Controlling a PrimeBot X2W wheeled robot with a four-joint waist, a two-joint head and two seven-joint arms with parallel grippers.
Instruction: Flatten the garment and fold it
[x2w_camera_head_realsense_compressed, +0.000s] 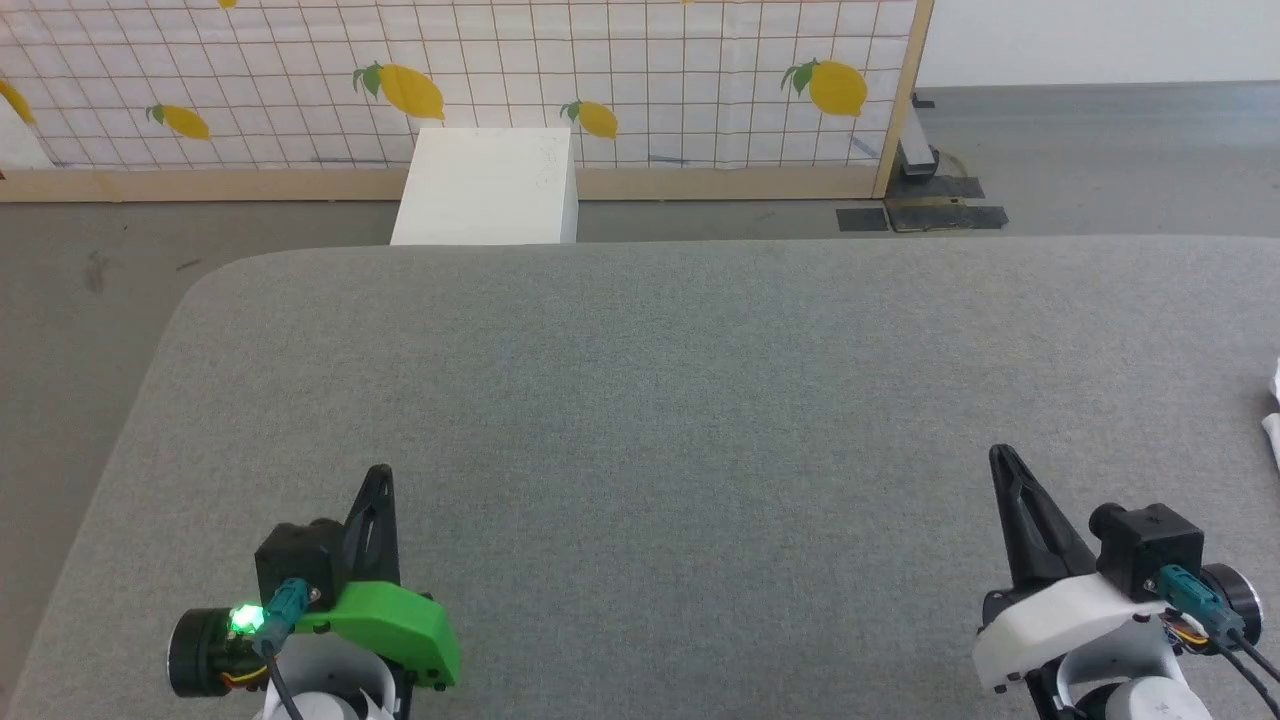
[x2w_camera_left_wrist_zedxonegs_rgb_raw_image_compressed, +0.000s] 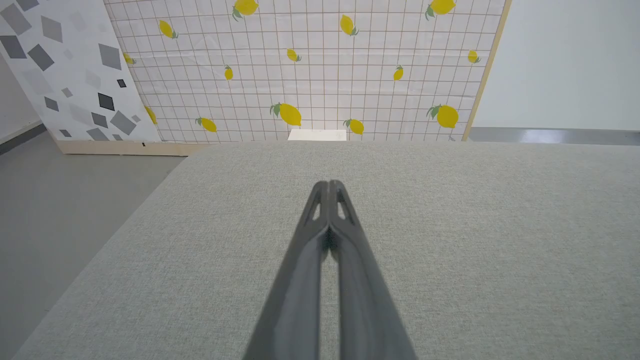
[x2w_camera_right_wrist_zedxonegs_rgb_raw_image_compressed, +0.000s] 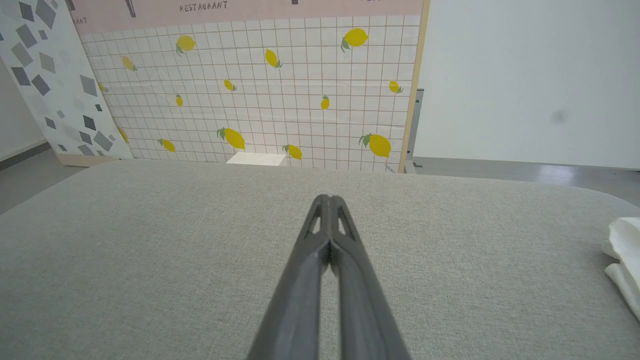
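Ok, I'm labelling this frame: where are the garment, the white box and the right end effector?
garment (x2w_camera_right_wrist_zedxonegs_rgb_raw_image_compressed: 626, 237), right wrist view, bunched edge
white box (x2w_camera_head_realsense_compressed: 487, 188), head view, top face
right end effector (x2w_camera_head_realsense_compressed: 1000, 456), head view, closed fingertips

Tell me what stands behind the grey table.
A white box stands right behind the grey table, before a lemon-print panel. The table's far edge hides the box's base.

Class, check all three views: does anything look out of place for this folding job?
Yes: the bunched white thin-fabric garment lies far right on the grey padded surface, beyond the shut right gripper, not centred.
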